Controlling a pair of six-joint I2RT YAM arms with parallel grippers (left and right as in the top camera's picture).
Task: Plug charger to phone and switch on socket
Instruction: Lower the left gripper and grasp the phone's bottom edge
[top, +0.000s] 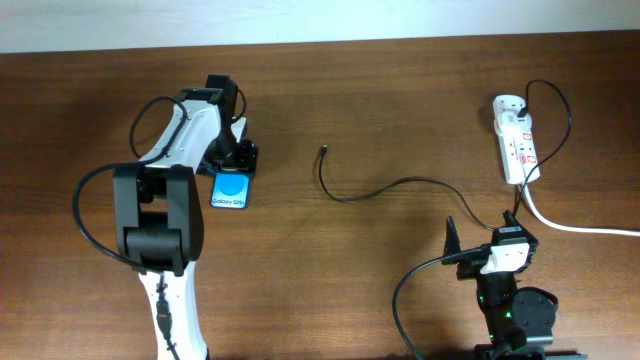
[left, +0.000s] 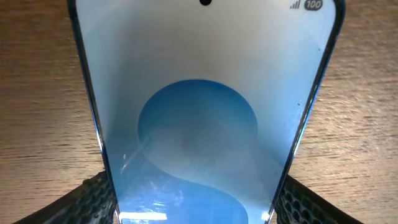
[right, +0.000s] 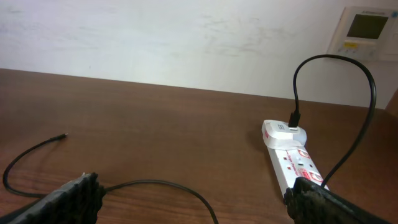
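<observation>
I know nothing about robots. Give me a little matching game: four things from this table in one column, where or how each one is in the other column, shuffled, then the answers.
Things:
1. phone
2. charger tip
3. power strip
4. right gripper

Places or states:
A. open, holding nothing
B. at the far right of the table, with a white adapter plugged in
C. clamped between the fingers of the left gripper
D. lying loose near the middle of the table

Pairs: 1-C, 2-D, 3-B, 4-A
</observation>
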